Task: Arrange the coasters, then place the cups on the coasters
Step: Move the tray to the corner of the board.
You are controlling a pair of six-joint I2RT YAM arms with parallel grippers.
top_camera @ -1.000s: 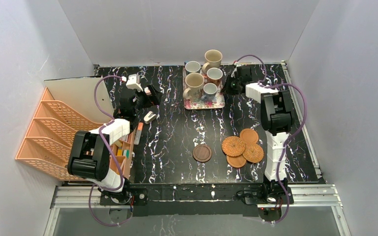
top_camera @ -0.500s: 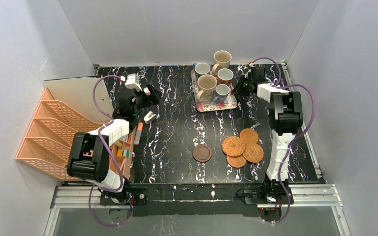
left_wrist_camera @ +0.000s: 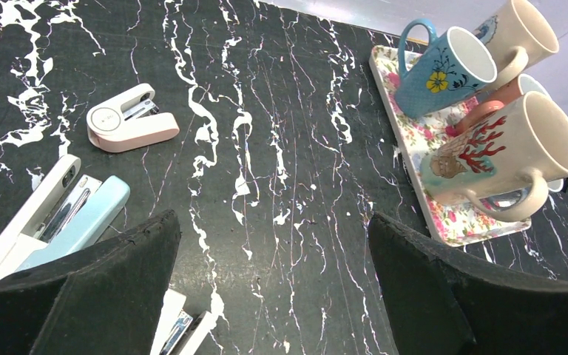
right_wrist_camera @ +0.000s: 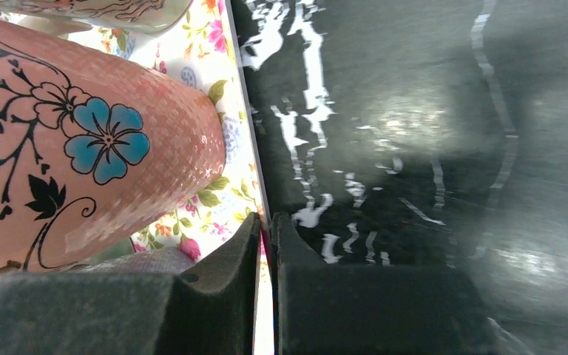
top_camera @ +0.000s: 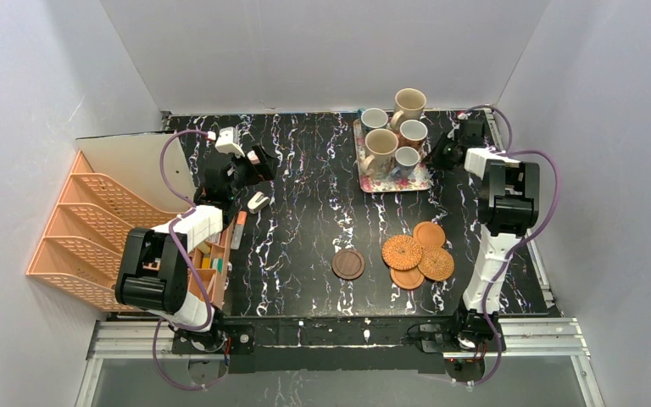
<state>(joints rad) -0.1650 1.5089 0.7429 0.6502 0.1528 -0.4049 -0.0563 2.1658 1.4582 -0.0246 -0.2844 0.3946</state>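
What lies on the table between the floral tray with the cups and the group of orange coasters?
Nothing. Between the floral tray and the orange coasters the table is bare, as the top external view shows.

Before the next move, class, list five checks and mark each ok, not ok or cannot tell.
1. Right gripper, jaws shut on the tray rim: ok.
2. Cups upright: ok.
3. Far beige cup fully on the tray: cannot tell.
4. Four orange coasters spread apart: not ok, they overlap; dark brown coaster lies alone.
5. Left gripper, jaws open, holding nothing: ok.
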